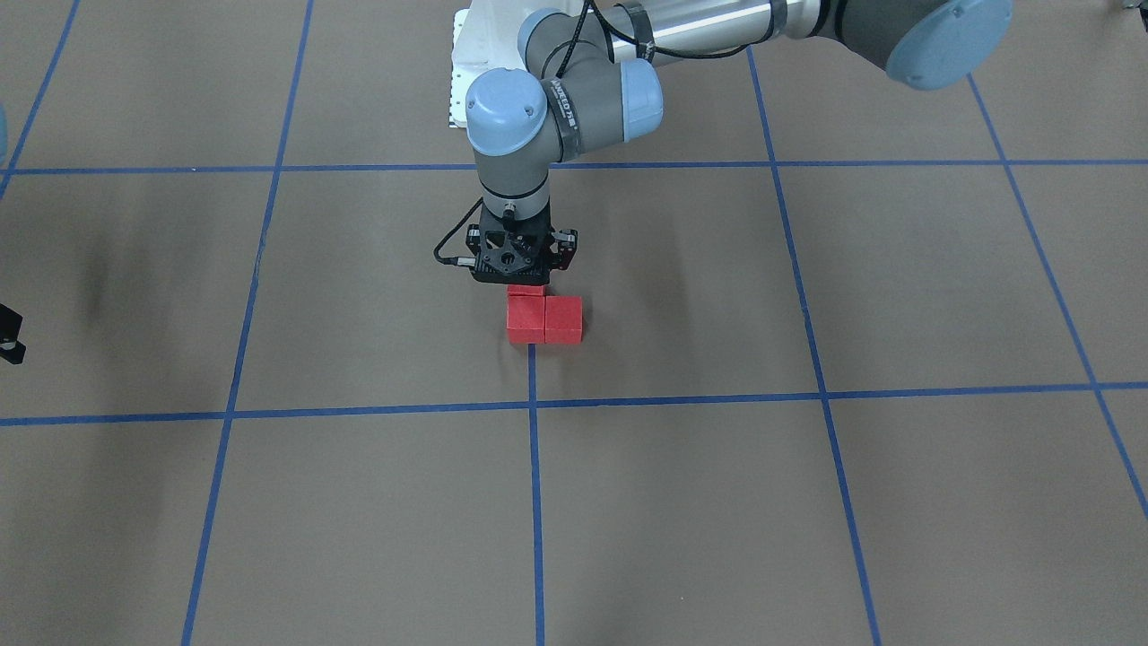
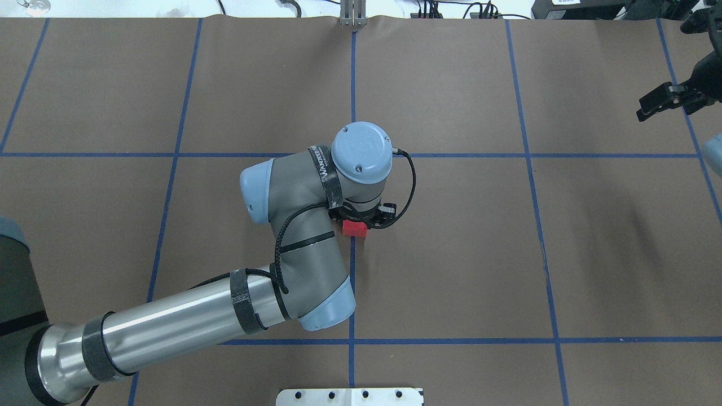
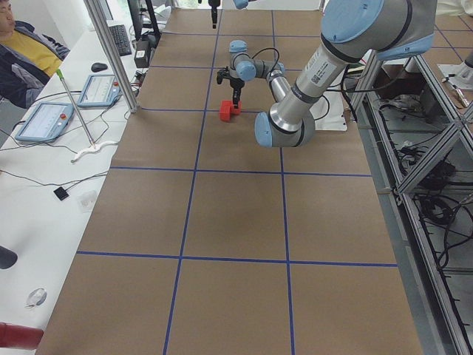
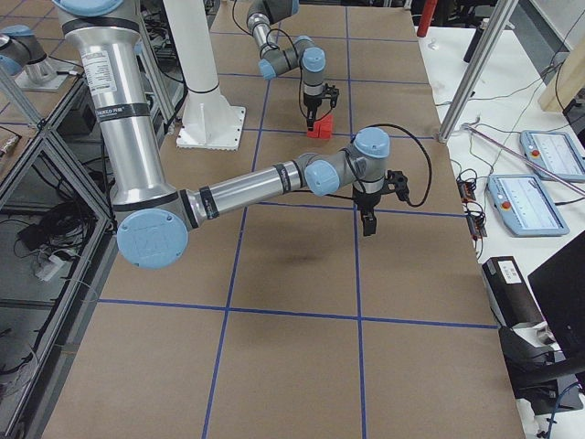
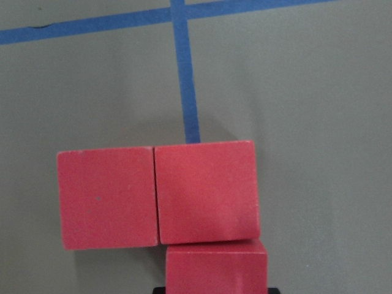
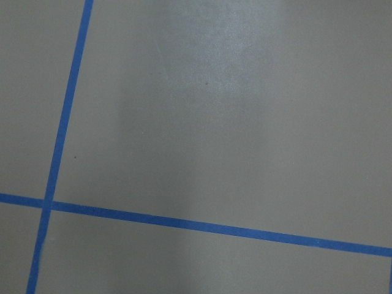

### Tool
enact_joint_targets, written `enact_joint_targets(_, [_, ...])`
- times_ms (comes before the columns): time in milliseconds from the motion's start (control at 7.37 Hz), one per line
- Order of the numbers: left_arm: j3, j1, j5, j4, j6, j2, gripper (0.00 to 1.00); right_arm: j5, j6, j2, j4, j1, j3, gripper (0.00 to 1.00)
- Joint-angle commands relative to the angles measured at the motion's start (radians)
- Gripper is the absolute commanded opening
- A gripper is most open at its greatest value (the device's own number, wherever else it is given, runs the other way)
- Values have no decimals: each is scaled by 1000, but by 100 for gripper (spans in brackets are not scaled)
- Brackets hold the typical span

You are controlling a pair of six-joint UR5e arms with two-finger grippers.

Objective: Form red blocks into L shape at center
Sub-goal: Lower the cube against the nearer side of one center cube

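Note:
Three red blocks lie at the center in an L. Two sit side by side (image 1: 526, 320) (image 1: 563, 320) partway along the middle tape line (image 1: 533, 377). The third (image 1: 526, 290) touches the back of one of them. In the left wrist view the pair (image 5: 105, 197) (image 5: 205, 191) and the third block (image 5: 216, 267) are not quite flush. My left gripper (image 1: 525, 280) points straight down and is shut on the third block, its fingers mostly hidden. My right gripper (image 2: 643, 113) hangs empty and open far off at the table's right, above bare table top.
The white robot base plate (image 1: 466, 63) stands behind the blocks. The left arm's elbow and forearm (image 2: 186, 321) span the near left of the table. Tablets (image 3: 44, 122), an aluminium post (image 3: 111, 52) and a seated person (image 3: 18, 44) are beyond the far edge.

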Motion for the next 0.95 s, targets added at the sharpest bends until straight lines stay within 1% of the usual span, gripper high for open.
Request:
enact_joint_targets(0, [1,-3,0,-6,3,1,42,0,0,1,0,0,0,100])
enact_joint_targets(136, [1,-5,0,-16,3,1,48,0,0,2,0,0,0,100])
enact_joint_targets(271, [2,-5,0,-18,3,3,62,0,0,2,0,0,0,100])
enact_joint_targets(543, [2,-3,0,-19,4,4,99,0,0,2,0,0,0,100])
enact_joint_targets(814, [1,-5,-3,-15,6,4,100,0,0,3,0,0,0,100])
